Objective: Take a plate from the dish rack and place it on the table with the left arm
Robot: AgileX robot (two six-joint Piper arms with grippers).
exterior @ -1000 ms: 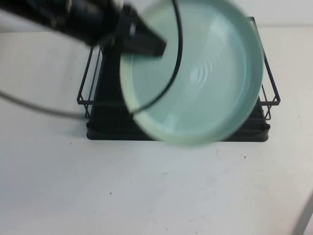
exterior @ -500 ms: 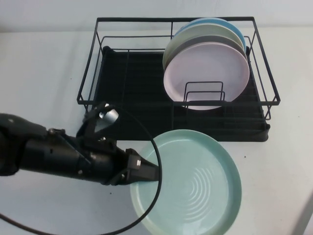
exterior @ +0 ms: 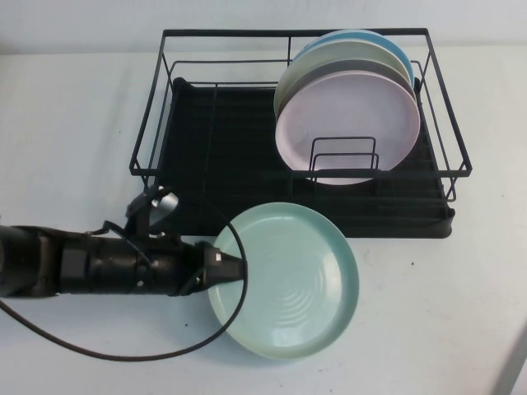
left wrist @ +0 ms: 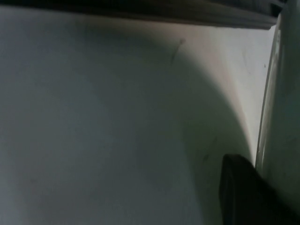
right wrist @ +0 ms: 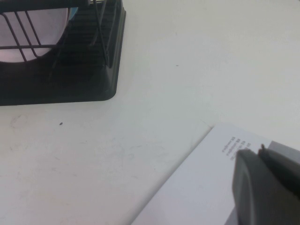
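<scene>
Left claw (exterior: 233, 268), arm stretched low, grips the plate (exterior: 288, 284).

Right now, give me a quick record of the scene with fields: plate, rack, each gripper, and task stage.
plate: mint-green plate is held just above the table, in front of the dish rack
left gripper: left gripper shut on the plate's near-left rim, arm low over the table
right gripper: not seen in the high view; only a dark finger shows in its wrist view, parked beside the rack
rack contents: pink plate in front, others behind it, upright
task stage: plate out of the rack, not yet released
</scene>
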